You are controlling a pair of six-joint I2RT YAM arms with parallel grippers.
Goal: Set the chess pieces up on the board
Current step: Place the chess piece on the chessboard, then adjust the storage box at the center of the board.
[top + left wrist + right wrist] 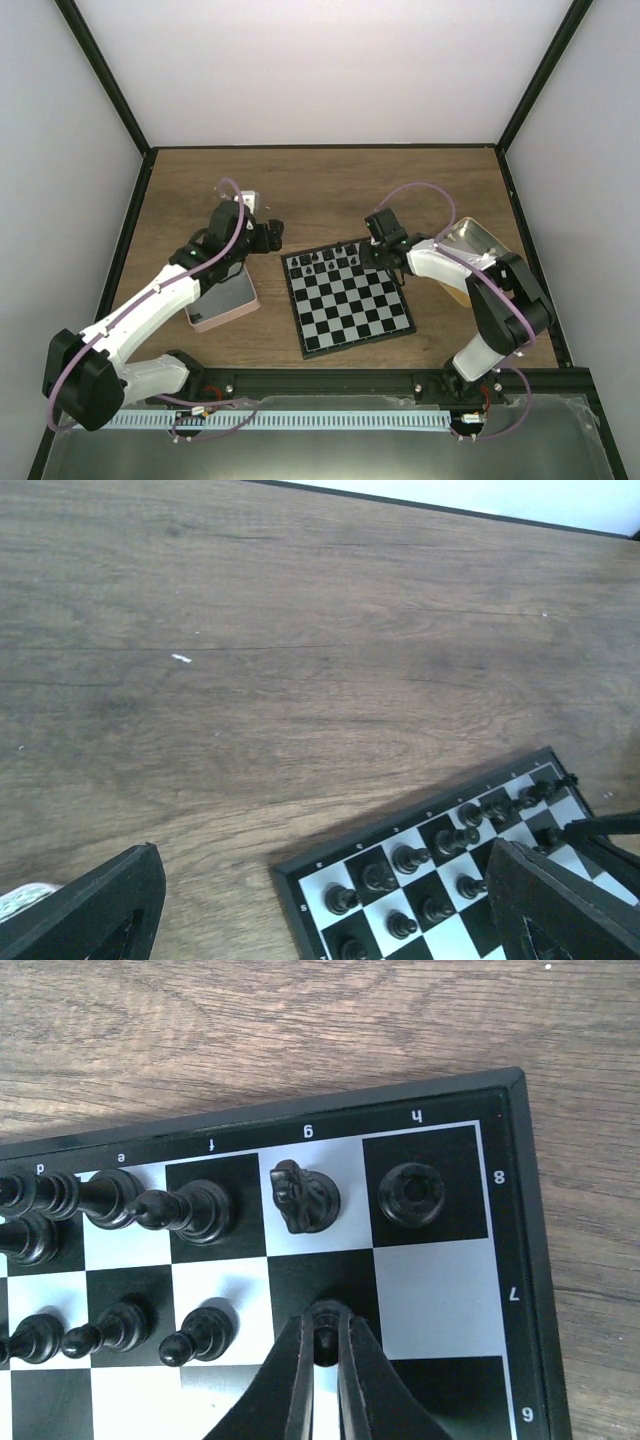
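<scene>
Our right fingers (292,1380) clench a black pawn (326,1328) standing on the board (505,1100); our left fingers (105,910) hang spread wide and empty above the wooden desk (300,660).

My spot is a brown wood-grain table (330,190) with a tiny white speck (181,658) on it. There's a plain white back wall (320,70), pale side walls (50,220), and black frame bars (100,75) running up the corners. The light's soft and even all over.

Wooden table (320,190): board (357,312), pink tray (236,314), tin (472,238)
</scene>
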